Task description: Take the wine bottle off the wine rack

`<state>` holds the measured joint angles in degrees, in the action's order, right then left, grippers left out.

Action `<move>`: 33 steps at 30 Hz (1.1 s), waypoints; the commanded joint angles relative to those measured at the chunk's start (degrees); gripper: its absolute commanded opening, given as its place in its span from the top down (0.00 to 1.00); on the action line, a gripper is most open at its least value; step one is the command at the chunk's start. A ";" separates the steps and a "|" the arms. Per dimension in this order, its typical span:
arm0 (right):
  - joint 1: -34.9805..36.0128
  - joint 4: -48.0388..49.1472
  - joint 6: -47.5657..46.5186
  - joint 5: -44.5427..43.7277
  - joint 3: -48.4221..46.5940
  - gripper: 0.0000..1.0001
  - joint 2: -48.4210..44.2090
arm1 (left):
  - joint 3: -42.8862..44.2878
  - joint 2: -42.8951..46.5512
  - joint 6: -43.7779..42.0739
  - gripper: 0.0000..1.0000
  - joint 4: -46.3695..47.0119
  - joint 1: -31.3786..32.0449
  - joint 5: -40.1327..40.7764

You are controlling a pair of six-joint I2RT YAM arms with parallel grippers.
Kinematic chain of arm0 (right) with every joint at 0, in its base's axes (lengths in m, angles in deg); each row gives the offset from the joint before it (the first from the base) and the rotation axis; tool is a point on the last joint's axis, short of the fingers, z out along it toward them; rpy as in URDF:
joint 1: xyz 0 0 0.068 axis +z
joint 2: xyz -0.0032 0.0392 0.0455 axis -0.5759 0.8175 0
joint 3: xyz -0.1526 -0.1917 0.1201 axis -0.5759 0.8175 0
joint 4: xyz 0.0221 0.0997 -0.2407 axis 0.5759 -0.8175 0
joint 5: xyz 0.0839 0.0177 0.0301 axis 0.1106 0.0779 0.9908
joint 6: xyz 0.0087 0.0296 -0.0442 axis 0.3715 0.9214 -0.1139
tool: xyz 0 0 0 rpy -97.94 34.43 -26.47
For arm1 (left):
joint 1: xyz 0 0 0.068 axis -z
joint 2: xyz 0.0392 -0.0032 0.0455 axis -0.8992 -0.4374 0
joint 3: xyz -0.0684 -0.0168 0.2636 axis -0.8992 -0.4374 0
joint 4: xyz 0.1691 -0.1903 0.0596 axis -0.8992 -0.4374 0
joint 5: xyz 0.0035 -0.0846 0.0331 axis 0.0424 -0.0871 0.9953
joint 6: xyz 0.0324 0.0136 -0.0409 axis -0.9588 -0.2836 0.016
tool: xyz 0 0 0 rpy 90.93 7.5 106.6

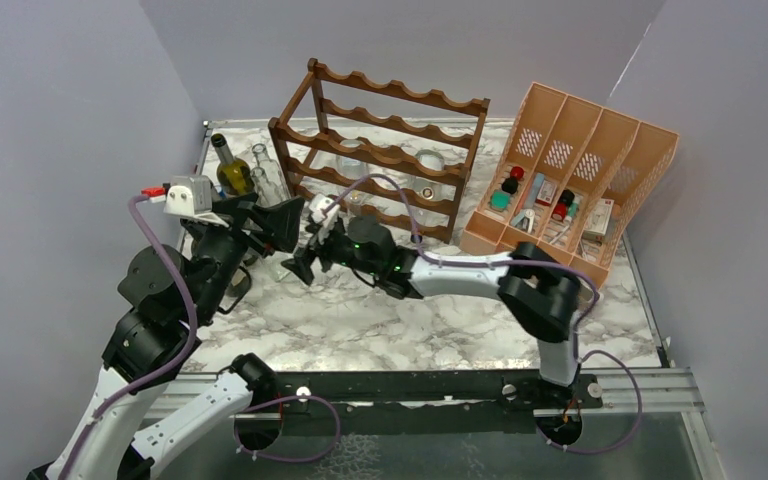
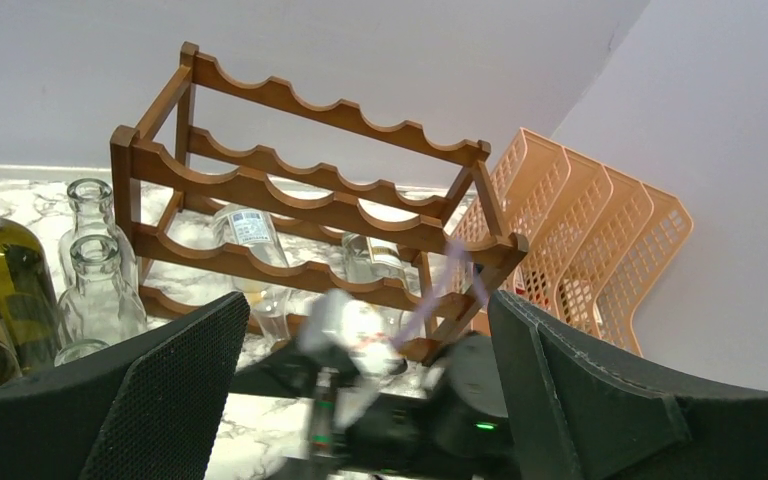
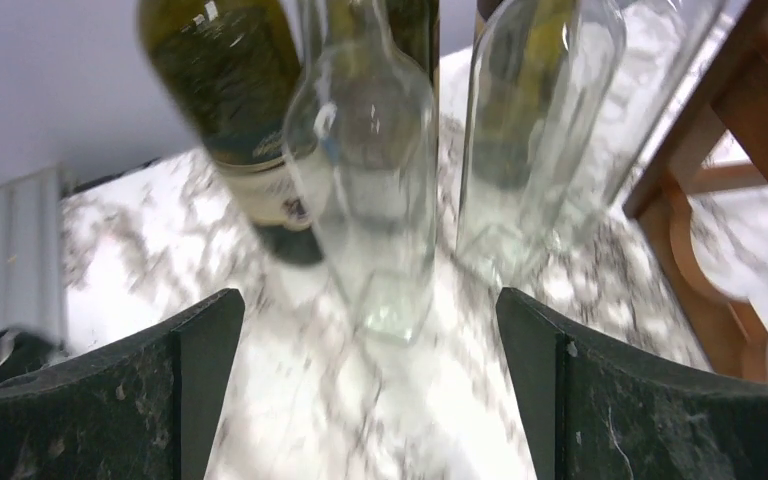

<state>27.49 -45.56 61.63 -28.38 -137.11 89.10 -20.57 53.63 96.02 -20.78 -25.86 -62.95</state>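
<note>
From my left wrist camera, the wine rack [image 2: 310, 200] fills mid-frame, with clear bottles [image 2: 250, 232] lying on its lower rails. A green wine bottle [image 2: 5, 285] and two empty glass bottles [image 2: 95, 285] stand at the left, and an orange organiser [image 2: 600, 250] is at the right. My left gripper [image 2: 365, 330] is spread wide.

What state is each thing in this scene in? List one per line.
wine rack, upright.
racked clear bottles, lying on the lower tiers.
green wine bottle, standing upright, left of the rack.
standing clear bottles, upright, uncapped, beside the green one.
right gripper, open, empty, facing the standing bottles.
left gripper, open, empty.
peach organiser, small items in its compartments.
</note>
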 commanded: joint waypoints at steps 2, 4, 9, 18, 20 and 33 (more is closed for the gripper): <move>0.75 -1.42 2.80 -6.56 19.18 0.00 -15.58 | -1.11 -1.13 -1.28 0.05 1.52 -0.31 1.43; 0.74 -5.58 3.76 -12.42 25.37 0.00 -20.74 | -1.70 -1.95 -1.55 0.05 2.46 -0.31 1.25; 0.59 -27.25 7.43 -29.33 29.29 0.00 -31.48 | -3.70 -5.14 -1.28 0.05 5.89 -0.31 -0.36; -17.41 -49.77 12.35 -28.46 30.96 0.00 -55.08 | -4.89 -10.23 -1.73 0.06 9.67 -0.31 -0.18; -27.34 -50.77 12.65 -21.53 32.16 0.00 -60.78 | -4.87 -10.76 -1.40 0.07 9.92 -0.32 0.53; -50.62 -63.34 7.17 3.96 2.28 0.00 -65.76 | 5.64 -10.10 -9.96 0.08 9.58 -0.31 10.93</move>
<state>-22.91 -105.88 71.67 -29.41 -125.99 28.71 -19.85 41.31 90.84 -13.42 -25.86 -58.60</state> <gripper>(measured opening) 0.995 0.925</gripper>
